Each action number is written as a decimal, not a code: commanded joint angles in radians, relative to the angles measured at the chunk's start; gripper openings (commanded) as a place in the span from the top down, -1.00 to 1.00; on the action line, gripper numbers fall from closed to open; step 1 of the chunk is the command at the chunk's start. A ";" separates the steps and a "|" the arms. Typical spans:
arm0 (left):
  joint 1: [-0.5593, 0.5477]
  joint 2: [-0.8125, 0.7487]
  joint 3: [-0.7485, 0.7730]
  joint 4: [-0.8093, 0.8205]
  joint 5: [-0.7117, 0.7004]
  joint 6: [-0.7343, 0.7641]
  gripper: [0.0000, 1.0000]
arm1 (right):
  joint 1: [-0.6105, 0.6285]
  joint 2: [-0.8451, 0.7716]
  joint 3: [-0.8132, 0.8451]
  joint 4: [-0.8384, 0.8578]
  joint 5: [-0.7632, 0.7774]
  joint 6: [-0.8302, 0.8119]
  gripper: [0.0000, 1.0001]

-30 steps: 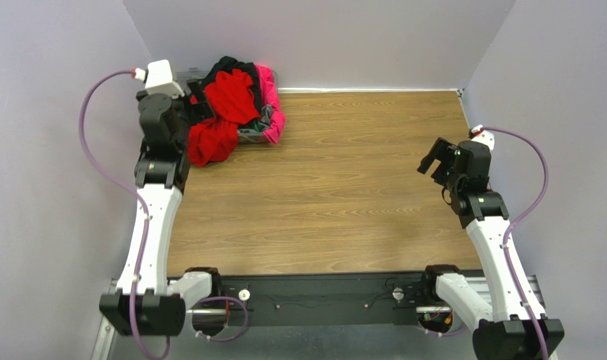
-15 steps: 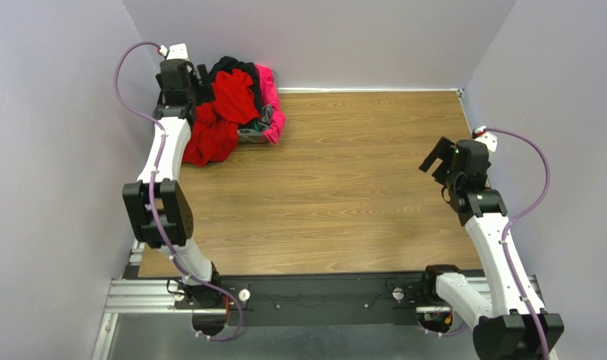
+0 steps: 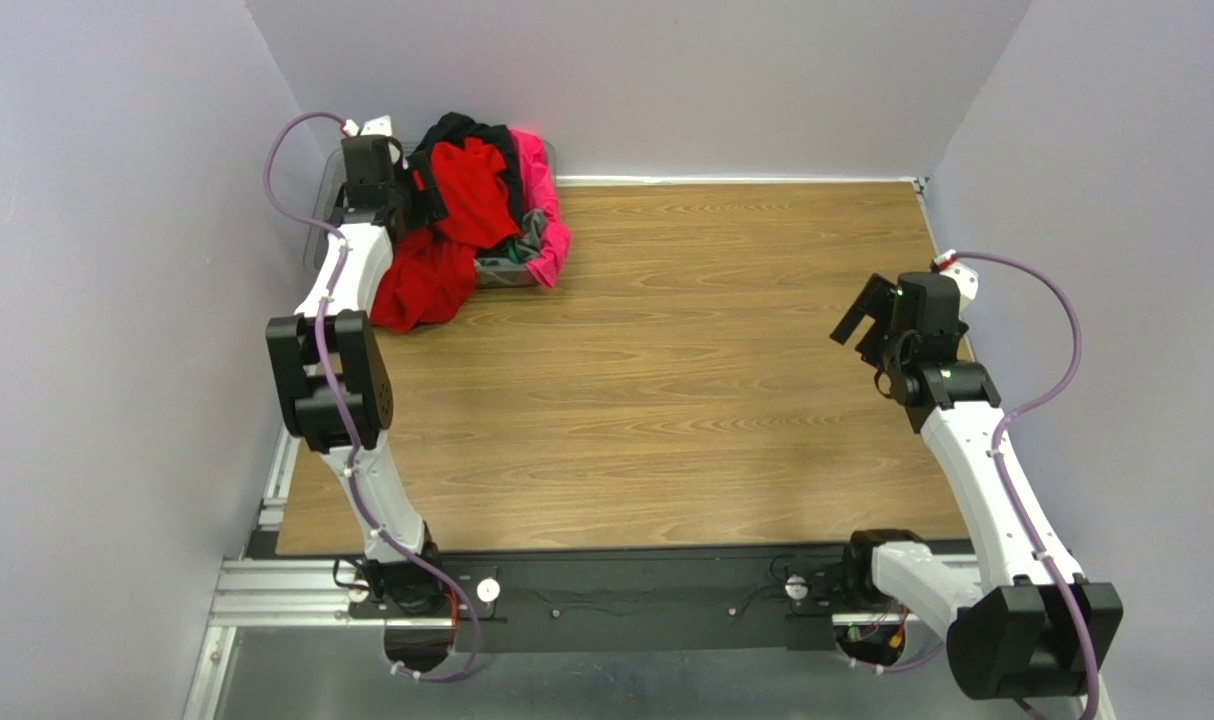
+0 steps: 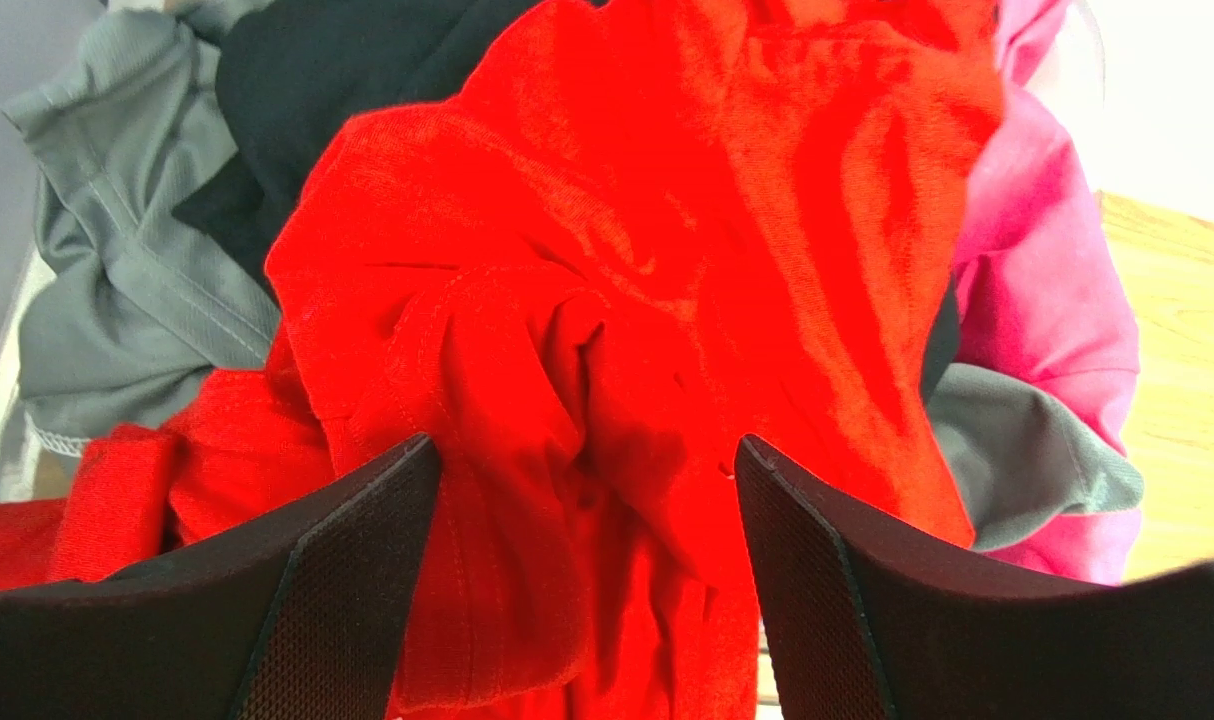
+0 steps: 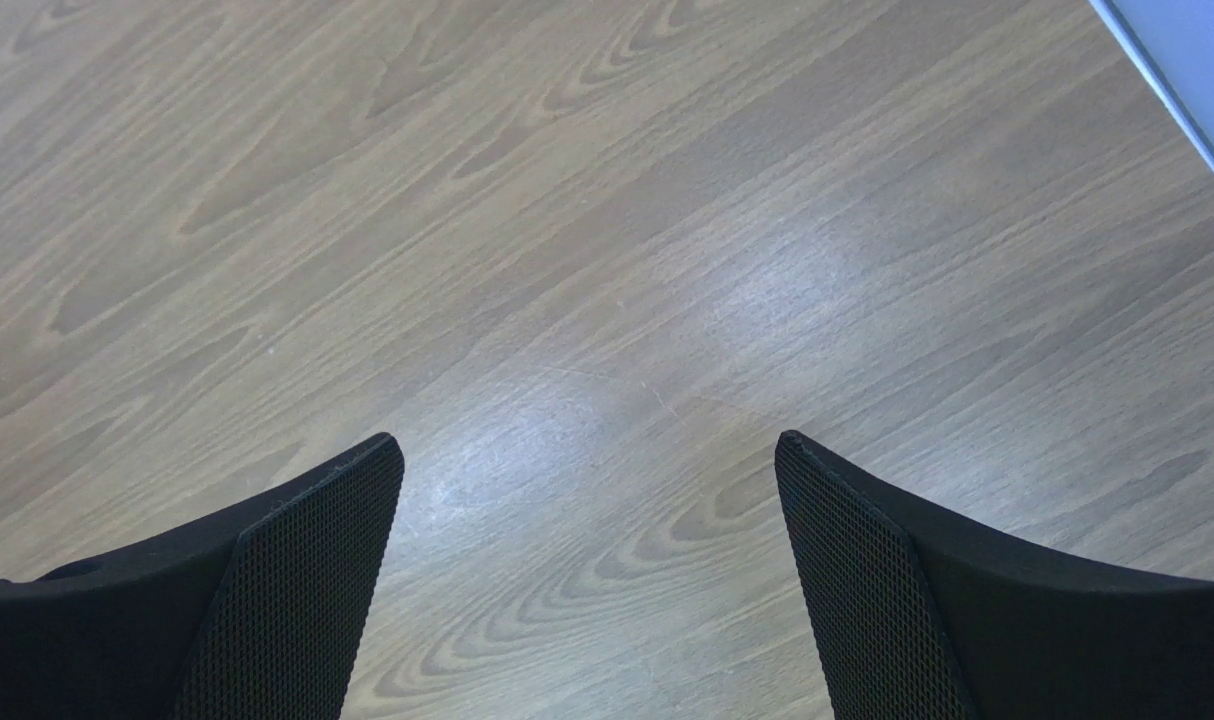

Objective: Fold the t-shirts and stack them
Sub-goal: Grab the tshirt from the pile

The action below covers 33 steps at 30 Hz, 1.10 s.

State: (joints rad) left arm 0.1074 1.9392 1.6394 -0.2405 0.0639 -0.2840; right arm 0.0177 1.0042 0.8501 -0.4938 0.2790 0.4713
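Red cloth: the red t-shirt (image 3: pixel 445 240) lies crumpled on top of the heap in the upper left of the top view. One lobe spills toward the lower left onto the tabletop (image 3: pixel 688 390).
Heap: the pile of t-shirts (image 3: pixel 538 225) is bunched into the corner where the left wall and back wall meet, with the black shirt (image 4: pixel 343 75), grey shirt (image 4: pixel 117 285) and pink shirt (image 4: pixel 1041 255) under and around the red one.
Left claw (image 4: pixel 583 450): fingers spread apart, nothing gripped. Red folds fill the gap between them in the wrist view. Whether the tips touch cloth, cannot tell.
Key relation: the red t-shirt sits straight ahead of and below the left claw, with a raised ridge of it running up between the fingers.
Long axis: diagonal in the top view, upper right down to lower left.
Nearer arm: the left one, right at the pile. The right claw (image 3: pixel 872 321) is well apart, at mid-right of the frame.
Right claw state: fingers spread, only bare wood grain beneath.
Step, as I read it: a pinch on that ridge looks due, none of the shirts folded yet.
Edges: walls crowd the heap on its left and upper sides, so there is little room there.
Open room: wide bare tabletop toward centre and right, the likely way to drag and spread.
Risk: black and grey cloth touch the red and could ride along.
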 commanded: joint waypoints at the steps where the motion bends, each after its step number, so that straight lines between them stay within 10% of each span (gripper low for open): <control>1: 0.003 0.029 0.007 -0.014 -0.008 -0.041 -0.59 | -0.004 0.020 0.010 0.037 -0.018 0.009 -1.00; 11: 0.003 -0.017 -0.055 -0.053 -0.297 -0.121 -0.62 | -0.004 0.059 0.018 0.072 -0.064 0.003 -1.00; 18: 0.002 0.021 -0.067 -0.037 -0.248 -0.135 -0.62 | -0.002 0.066 0.023 0.089 -0.075 0.004 -1.00; 22: 0.002 0.017 -0.084 0.004 -0.211 -0.158 -0.23 | -0.004 0.071 0.040 0.100 -0.075 0.003 -1.00; 27: 0.002 -0.037 -0.075 0.040 -0.162 -0.196 0.92 | -0.004 0.060 0.047 0.101 -0.069 -0.003 -1.00; 33: 0.002 -0.234 -0.101 0.150 -0.131 -0.262 1.00 | -0.004 0.033 0.046 0.106 -0.067 -0.007 -1.00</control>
State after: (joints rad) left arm 0.1066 1.8946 1.5425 -0.2127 -0.1047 -0.4805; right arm 0.0177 1.0592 0.8684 -0.4084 0.2184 0.4706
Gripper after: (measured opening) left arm 0.027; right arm 0.998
